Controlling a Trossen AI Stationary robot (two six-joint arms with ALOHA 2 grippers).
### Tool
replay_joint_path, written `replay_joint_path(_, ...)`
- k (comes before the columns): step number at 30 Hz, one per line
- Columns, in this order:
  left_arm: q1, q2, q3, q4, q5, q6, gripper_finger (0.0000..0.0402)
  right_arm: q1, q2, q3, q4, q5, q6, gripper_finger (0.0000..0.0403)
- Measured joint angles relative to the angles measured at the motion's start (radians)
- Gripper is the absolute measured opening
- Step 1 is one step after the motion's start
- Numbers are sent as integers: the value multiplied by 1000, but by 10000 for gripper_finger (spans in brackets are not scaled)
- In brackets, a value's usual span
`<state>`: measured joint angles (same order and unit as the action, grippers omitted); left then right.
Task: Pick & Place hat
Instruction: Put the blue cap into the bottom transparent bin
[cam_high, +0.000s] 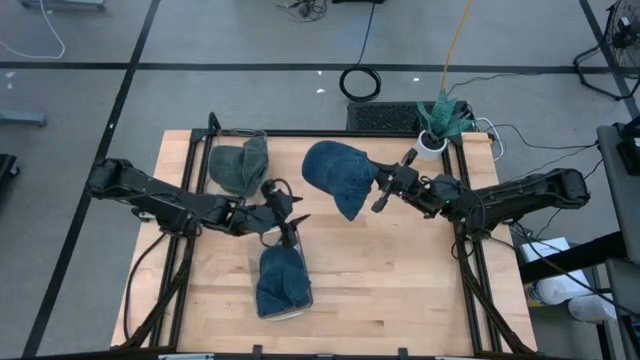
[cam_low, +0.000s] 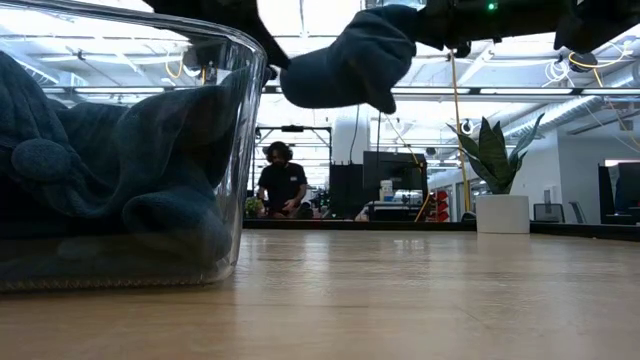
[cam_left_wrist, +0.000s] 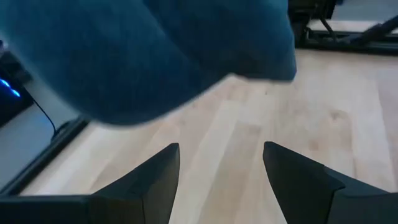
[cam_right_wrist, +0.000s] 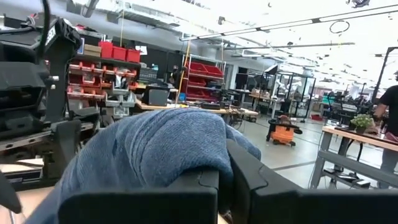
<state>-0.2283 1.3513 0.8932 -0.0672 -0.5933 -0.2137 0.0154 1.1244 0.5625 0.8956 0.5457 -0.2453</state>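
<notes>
Clear bin (cam_low: 215, 150) of hats nearest; right fingers (cam_high: 383, 187) clamped on blue hat (cam_high: 335, 175), left fingers (cam_high: 285, 213) apart.

The surface (cam_high: 400, 270) is a pale wooden top made of long planks, edged by a dark metal frame. A clear container (cam_high: 281, 285) stands on it near the front edge, left of centre, with a blue hat (cam_high: 280, 278) inside. A grey-green hat (cam_high: 238, 165) rests at the back left corner. A potted plant (cam_high: 438, 125) stands at the back right corner.
</notes>
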Motion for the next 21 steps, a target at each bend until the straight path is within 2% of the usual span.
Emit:
replay_joint_path(6,30,10,0,7,19,3,241,0,4,0,-1,5,-1,0)
replay_joint_path(11,32,15,0,-9,36,72,241,0,3,0,6,-2,27,0)
replay_joint_path(13,32,25,0,-10,11,81,241,0,4,0,5,-41,47,0)
replay_joint_path(17,53,19,0,9,-100,-3,241,5,3,0,12,-137,77,0)
replay_joint_path(21,80,-38,0,-21,-72,-82,241,36,-6,0,4,-117,-4,0)
